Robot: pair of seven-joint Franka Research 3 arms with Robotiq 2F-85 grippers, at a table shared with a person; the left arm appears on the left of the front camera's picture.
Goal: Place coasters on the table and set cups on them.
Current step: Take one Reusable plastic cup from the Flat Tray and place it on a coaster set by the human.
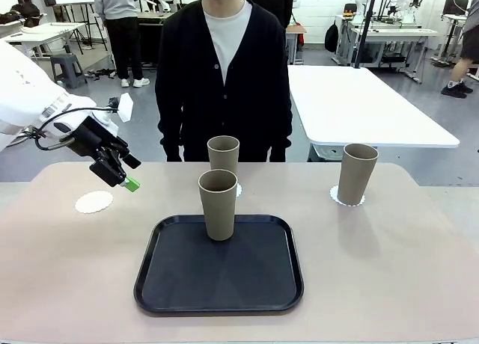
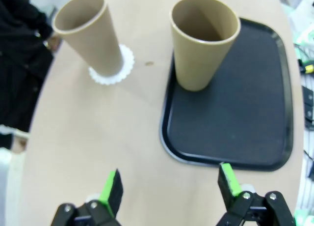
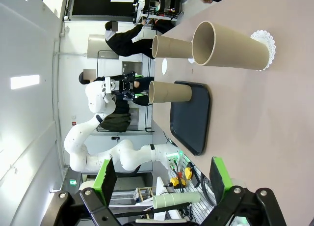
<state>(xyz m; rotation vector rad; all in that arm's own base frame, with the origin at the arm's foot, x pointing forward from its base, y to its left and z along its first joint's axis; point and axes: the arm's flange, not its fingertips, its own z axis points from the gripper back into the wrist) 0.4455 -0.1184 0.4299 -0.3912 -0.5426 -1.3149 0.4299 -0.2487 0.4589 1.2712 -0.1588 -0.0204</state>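
The left gripper [image 1: 123,172] hangs with jaws spread and empty above the table's [image 1: 419,269] left side, just beside a bare coaster [image 1: 93,202] lying below it. One cup [image 1: 218,204] stands on the black tray [image 1: 218,295], well apart from that gripper; two more cups [image 1: 223,156] [image 1: 356,173] each stand on a coaster beyond. The right gripper [image 3: 162,179] is likewise spread wide, holding nothing, with the nearest cup ahead of its fingers.

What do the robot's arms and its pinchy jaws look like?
The left arm is smooth, rounded and white, with black cables looping near the wrist. The left gripper is black and blocky; its fingers carry bright green pads. The right gripper looks the same: black metal links with green pads.
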